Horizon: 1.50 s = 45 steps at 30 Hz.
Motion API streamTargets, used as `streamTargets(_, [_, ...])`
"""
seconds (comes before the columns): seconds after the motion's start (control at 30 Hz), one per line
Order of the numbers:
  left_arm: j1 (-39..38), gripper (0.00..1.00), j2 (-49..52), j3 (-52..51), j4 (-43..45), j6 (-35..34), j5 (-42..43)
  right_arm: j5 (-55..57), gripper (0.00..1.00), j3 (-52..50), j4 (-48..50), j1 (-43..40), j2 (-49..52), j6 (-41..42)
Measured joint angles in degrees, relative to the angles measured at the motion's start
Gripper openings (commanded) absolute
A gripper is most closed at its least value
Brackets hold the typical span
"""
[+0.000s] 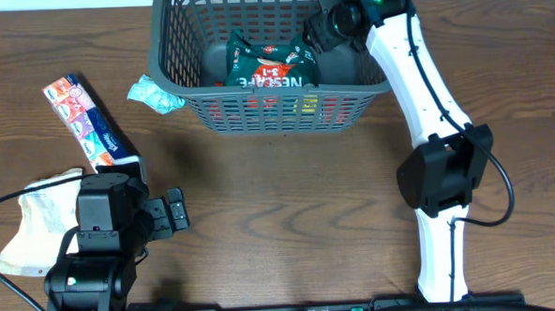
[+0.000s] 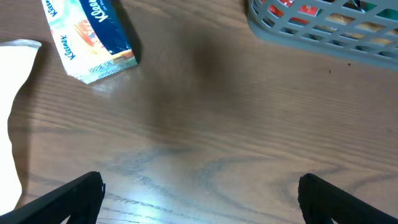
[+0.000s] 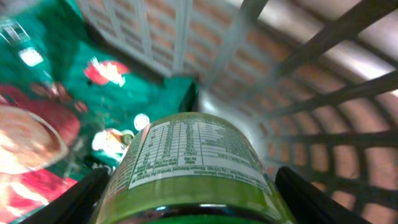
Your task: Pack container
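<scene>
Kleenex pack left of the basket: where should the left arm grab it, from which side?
Best from above: pinch the Kleenex pack across its short width, near mid-length. It lies flat on the table, long and narrow, slanted in the overhead view, so turn the wrist until the fingers straddle its two long edges. The left gripper is open.

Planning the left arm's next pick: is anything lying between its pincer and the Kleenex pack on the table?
Nothing visible. In the left wrist view only bare table lies between the open left pincer and the Kleenex pack. The white bag lies off to one side, the container to the other.
</scene>
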Motion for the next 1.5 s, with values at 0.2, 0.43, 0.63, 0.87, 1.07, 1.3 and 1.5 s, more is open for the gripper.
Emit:
streamTargets(0.2, [0.0,0.98,0.0,0.0,0.0,0.0,0.0,0.0,0.31,0.0,-2.03,0.0,4.39,0.0])
streamTargets(0.43, [0.0,0.99,0.0,0.0,0.0,0.0,0.0,0.0,0.68,0.09,-2.14,0.0,4.92,0.0])
streamTargets(0.63, [0.0,0.98,0.0,0.0,0.94,0.0,0.0,0.48,0.99,0.42,-2.89,-0.02,4.92,0.26])
streamTargets(0.87, [0.0,0.99,0.0,0.09,0.76,-0.2,0.0,0.39,0.99,2.16,-4.68,-0.07,3.65,0.15])
streamTargets(1.07, [0.0,0.98,1.36,5.35,-3.26,-0.39,-0.02,0.2,0.99,5.01,-6.12,-1.36,-3.45,0.15])
streamTargets(1.3, [0.0,0.98,12.2,28.2,-14.88,-2.08,-5.05,0.17,0.99,7.32,-7.48,-6.95,-18.88,2.19])
streamTargets(1.5, [3.37,0.98,29.38,51.12,-22.34,-4.42,-7.76,0.22,0.99,8.11,-12.44,-16.92,-28.55,9.07])
